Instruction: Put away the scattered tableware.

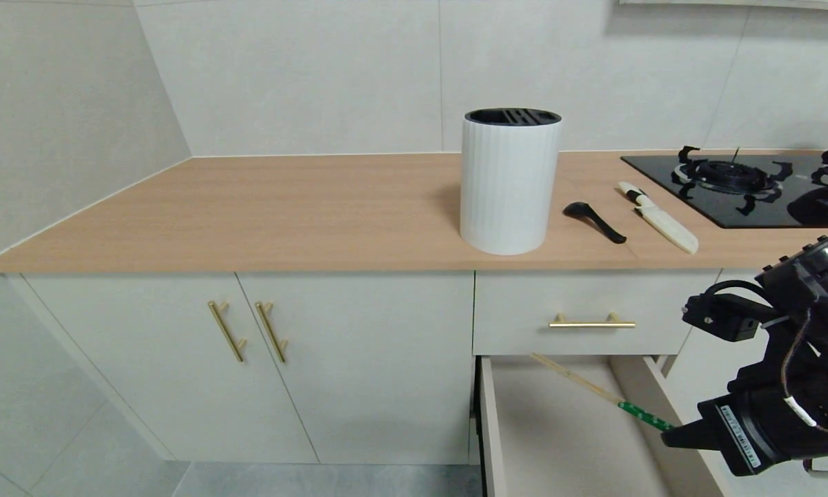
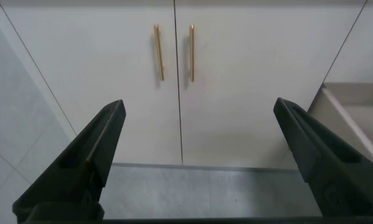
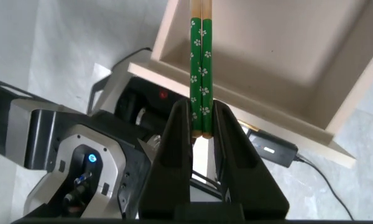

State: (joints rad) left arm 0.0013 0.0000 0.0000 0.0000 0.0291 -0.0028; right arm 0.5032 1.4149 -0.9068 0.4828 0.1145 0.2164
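the right tool [image 1: 668,428] sits at about 4 o'clock in the head view, in front of the cabinets and below the desk [image 1: 283,214] edge. its two black fingers are clamped on the green, flower-printed end of a pair of chopsticks [image 1: 593,391]. from the grip the sticks run toward 10 o'clock, bare wooden ends leading, over the pulled-out lower drawer [image 1: 490,421]. whether their far tips touch the drawer cannot be told. in the right wrist view the tool [image 3: 202,118] pinches the chopsticks [image 3: 201,62] side by side, with the pale drawer floor [image 3: 280,43] beyond them.

the left tool [image 2: 198,109] has its fingers wide apart with nothing between them. it faces the pair of white cabinet doors [image 2: 112,74] with their two upright gold handles [image 2: 158,53], low near the grey floor.

on the desk a white ribbed utensil holder [image 1: 507,186] with a black slotted top stands upright near the front edge. at its 3 o'clock, just beside it, lies a black spoon [image 1: 593,219], bowl toward the holder. farther toward 3 o'clock lies a cream-coloured knife [image 1: 659,217], apart from the spoon. a black gas hob [image 1: 738,183] is at 2 o'clock from the knife. a shut drawer with a gold bar handle [image 1: 591,322] sits right above the open one.
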